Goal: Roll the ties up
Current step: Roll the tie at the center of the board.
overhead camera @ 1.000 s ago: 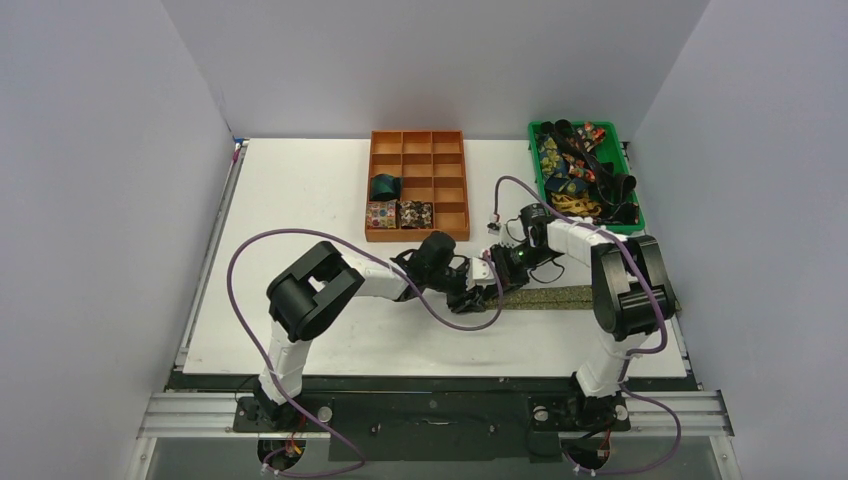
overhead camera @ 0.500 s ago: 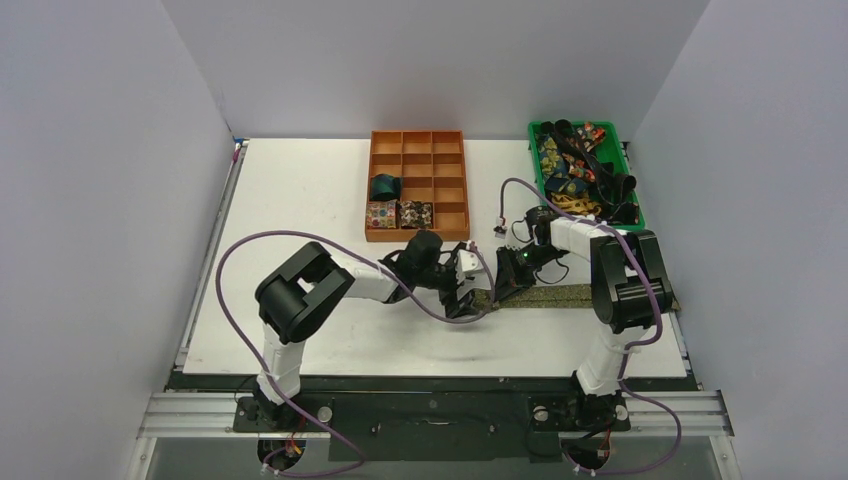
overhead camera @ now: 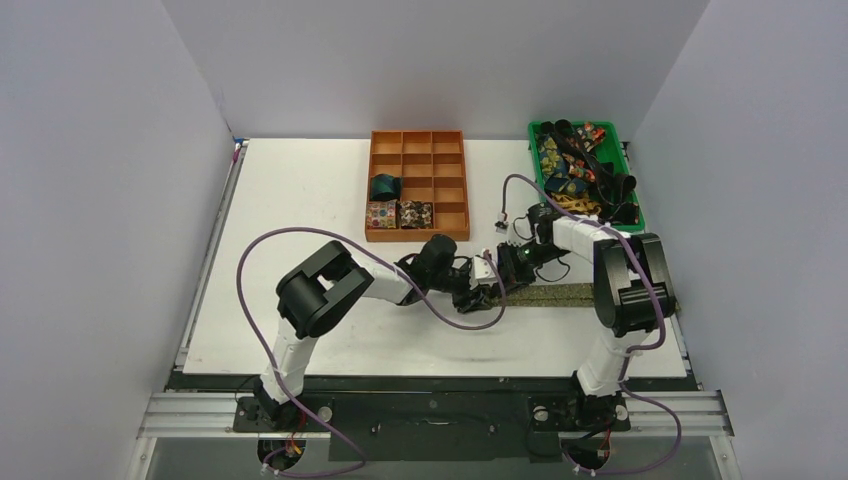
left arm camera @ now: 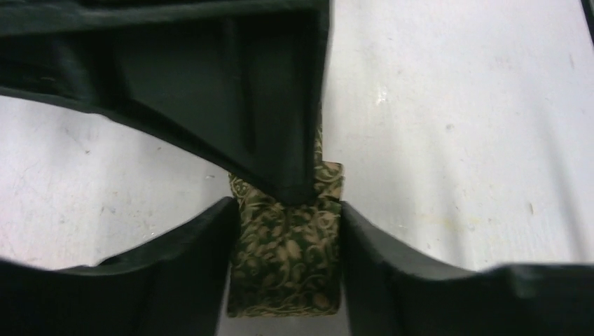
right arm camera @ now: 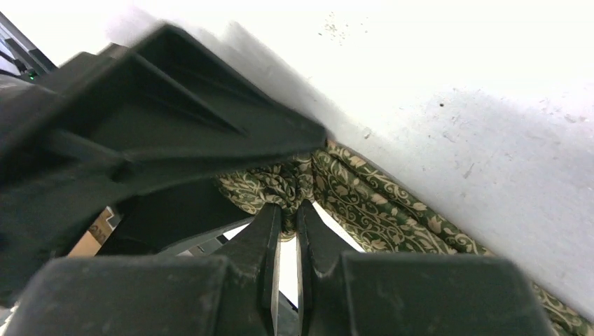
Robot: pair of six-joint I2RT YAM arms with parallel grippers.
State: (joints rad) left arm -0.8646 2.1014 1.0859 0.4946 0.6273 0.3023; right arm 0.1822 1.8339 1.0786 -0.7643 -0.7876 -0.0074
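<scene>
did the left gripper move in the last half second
Yes: the left gripper has shifted right relative to the orange wooden compartment tray, closing on the olive-gold patterned tie.

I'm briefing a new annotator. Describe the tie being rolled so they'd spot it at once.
On the white table, look on the near side of the green bin. The tie lies there as a flat strip, its folded end pinched by the right gripper, with the left gripper around it. Unlike the coiled ties in the orange tray, it is olive-gold with a scroll pattern.

Dark green tie (left arm camera: 287, 259), gold vine scrollwork
</scene>
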